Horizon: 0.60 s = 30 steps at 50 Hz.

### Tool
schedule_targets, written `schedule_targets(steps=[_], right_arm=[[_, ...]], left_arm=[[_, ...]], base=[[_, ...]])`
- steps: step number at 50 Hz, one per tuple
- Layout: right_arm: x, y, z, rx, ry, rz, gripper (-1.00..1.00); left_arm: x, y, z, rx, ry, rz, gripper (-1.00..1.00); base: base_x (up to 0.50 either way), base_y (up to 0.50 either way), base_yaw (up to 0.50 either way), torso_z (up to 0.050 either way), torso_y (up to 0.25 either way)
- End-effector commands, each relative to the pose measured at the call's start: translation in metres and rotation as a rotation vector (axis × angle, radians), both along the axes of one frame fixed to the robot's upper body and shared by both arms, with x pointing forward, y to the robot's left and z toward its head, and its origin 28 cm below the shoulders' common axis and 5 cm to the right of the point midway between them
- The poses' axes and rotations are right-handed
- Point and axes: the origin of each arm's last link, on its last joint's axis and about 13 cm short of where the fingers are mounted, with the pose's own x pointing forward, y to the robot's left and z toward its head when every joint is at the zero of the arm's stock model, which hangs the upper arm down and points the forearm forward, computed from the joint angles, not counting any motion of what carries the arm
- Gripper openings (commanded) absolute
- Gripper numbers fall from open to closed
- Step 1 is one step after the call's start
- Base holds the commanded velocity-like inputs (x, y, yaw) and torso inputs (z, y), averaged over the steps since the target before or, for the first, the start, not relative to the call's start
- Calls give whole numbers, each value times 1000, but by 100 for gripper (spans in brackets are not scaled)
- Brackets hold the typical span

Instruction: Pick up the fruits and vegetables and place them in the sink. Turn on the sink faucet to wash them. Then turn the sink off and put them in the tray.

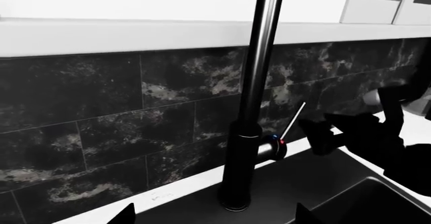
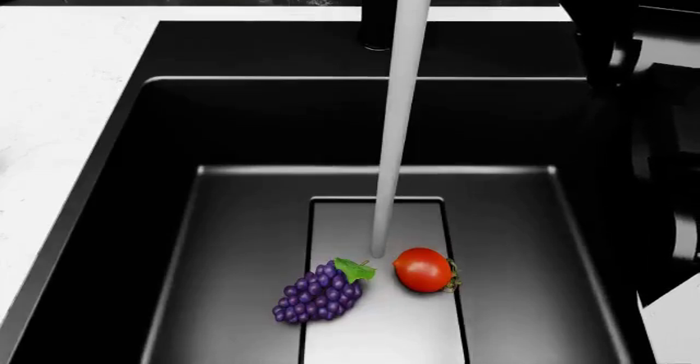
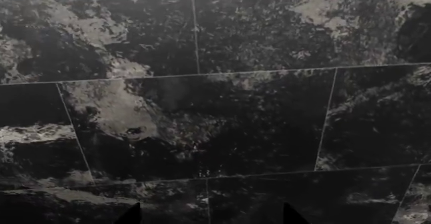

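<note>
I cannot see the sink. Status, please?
Water running. Grapes and tomato in sink, beside the stream. Right hand near faucet lever. Both hands empty, open. Nothing blocking.

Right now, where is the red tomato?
In the head view, the tomato sits on the sink's drain panel, just right of the grapes and near where the water stream lands.

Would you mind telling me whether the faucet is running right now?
On: a white stream of water falls into the sink beside the tomato.

White countertop [image 2: 65, 93] meets a dark marbled tile backsplash [image 1: 101, 103]
</note>
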Motion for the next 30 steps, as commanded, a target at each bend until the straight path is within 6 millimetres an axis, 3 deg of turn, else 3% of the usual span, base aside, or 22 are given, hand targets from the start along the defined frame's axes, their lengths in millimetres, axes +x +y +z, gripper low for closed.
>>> schedule_targets(steps=[1,30], right_arm=[[2,17,13,7,-51,90,100],[1,36,28,-19,-88,274,100]], left_arm=[[-2,2,1,-2,-6,7,100],[-2,0,4,-3,-16,-4,100]], base=[[0,0,0,0,0],[0,0,0,0,0]])
